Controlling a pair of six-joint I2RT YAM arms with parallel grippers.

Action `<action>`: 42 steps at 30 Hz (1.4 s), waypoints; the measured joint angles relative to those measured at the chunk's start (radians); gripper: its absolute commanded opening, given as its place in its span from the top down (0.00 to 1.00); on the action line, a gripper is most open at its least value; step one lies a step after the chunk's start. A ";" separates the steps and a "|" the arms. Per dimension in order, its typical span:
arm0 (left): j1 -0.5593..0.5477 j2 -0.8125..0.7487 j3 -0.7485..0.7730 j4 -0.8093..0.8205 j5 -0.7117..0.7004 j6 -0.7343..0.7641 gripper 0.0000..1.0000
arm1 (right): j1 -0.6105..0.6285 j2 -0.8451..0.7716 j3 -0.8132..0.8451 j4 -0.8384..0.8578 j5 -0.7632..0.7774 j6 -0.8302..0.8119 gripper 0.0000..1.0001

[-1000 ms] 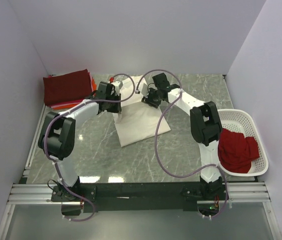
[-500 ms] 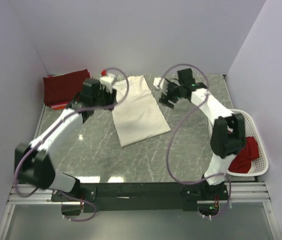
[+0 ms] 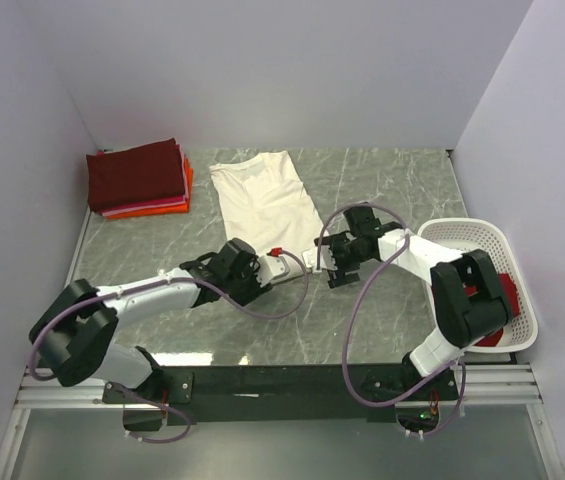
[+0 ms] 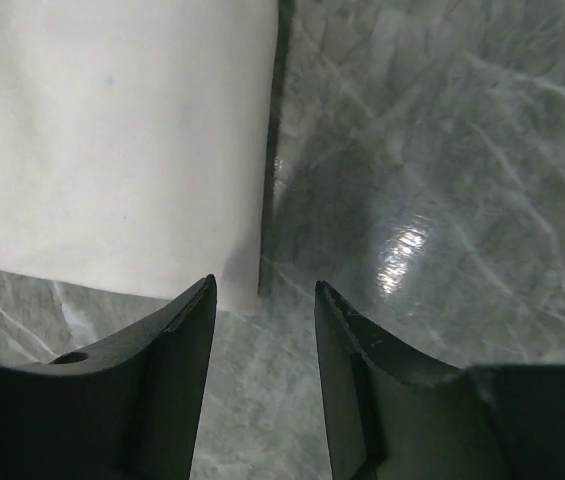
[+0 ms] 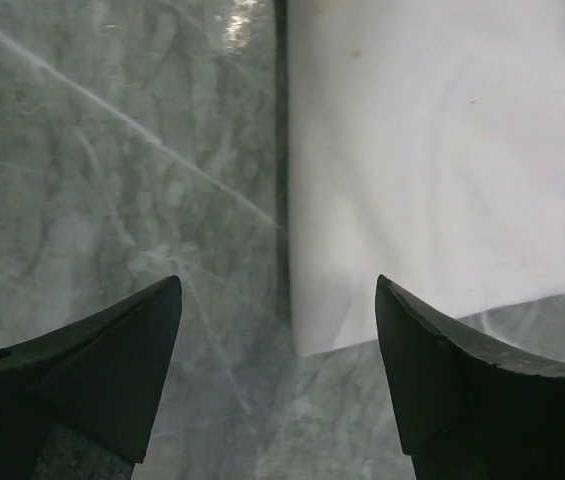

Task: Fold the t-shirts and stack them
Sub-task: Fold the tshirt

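The grey marble table (image 3: 392,190) carries all items. The cream-white t-shirt (image 3: 262,200) lies flat at centre, running away from the arms, so that its near hem faces both grippers. The white lattice basket (image 3: 482,232) sits at the right edge, with red cloth (image 3: 507,300) showing behind the right arm, judged to be awaiting folding. The finished stack (image 3: 134,172), maroon on top, sits at the far left corner, well apart from the work area. The left gripper (image 4: 262,295) stands with jaws parted, empty, at the hem's left corner. The right gripper (image 5: 279,290) is spread wide over the right corner, holding nothing. Judgement: both are set to pinch the hem for a lengthwise fold.
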 measured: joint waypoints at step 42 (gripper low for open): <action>-0.217 -0.121 -0.035 -0.095 0.134 -0.020 1.00 | 0.062 -0.589 -0.329 -0.152 0.007 0.101 1.00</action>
